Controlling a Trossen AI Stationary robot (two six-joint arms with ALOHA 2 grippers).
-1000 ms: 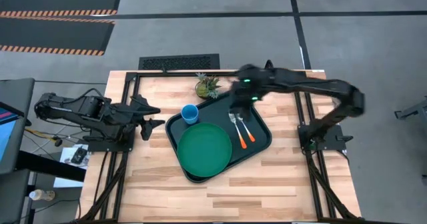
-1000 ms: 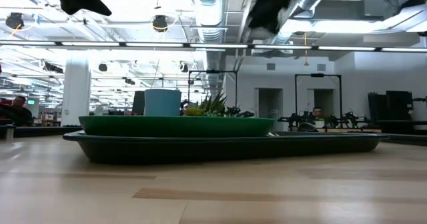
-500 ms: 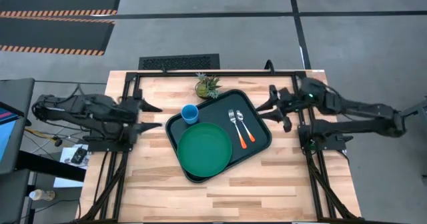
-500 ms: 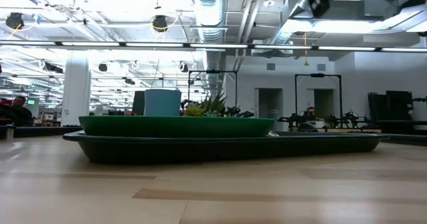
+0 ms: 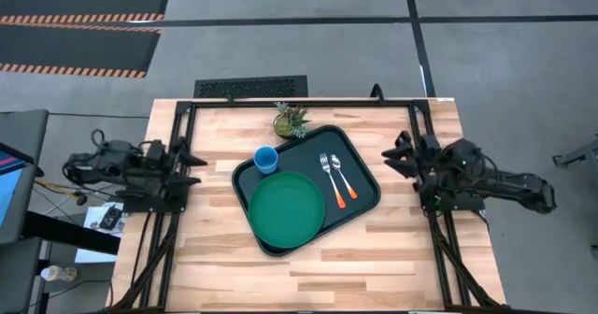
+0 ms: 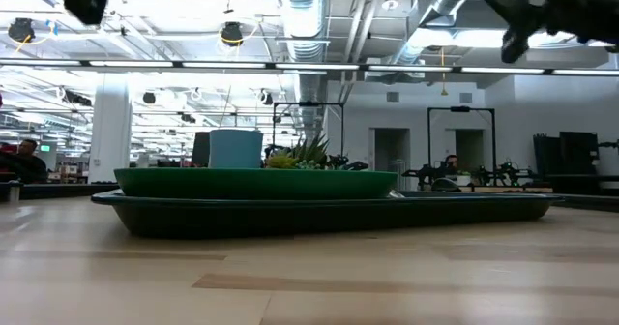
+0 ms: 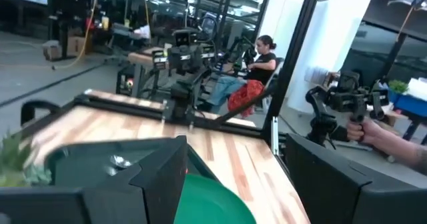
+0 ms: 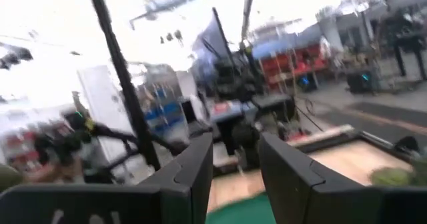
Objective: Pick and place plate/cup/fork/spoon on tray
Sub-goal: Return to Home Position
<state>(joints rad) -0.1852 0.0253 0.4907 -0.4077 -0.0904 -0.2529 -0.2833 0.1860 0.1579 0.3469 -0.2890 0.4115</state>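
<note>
While both arms sit folded back at the tabletop's (image 5: 374,249) edges, the job looks all but finished. Over on the left, the left tool (image 5: 187,162) hangs just inside the tabletop's edge, its fingers spread wide and holding nothing. On the tray (image 5: 308,150) in the middle, the blue cup (image 5: 266,159) stands at the far left corner, the green plate (image 5: 286,211) lies just in front of it, and the fork (image 5: 329,178) and spoon (image 5: 342,177) rest side by side to the plate's right. A small spiky plant (image 5: 291,121) sits just beyond the tray. On the right, the right tool (image 5: 391,155) is parted and empty too. I'd say this is the return to rest; what's left only calls for settling both arms clear of the tray.
</note>
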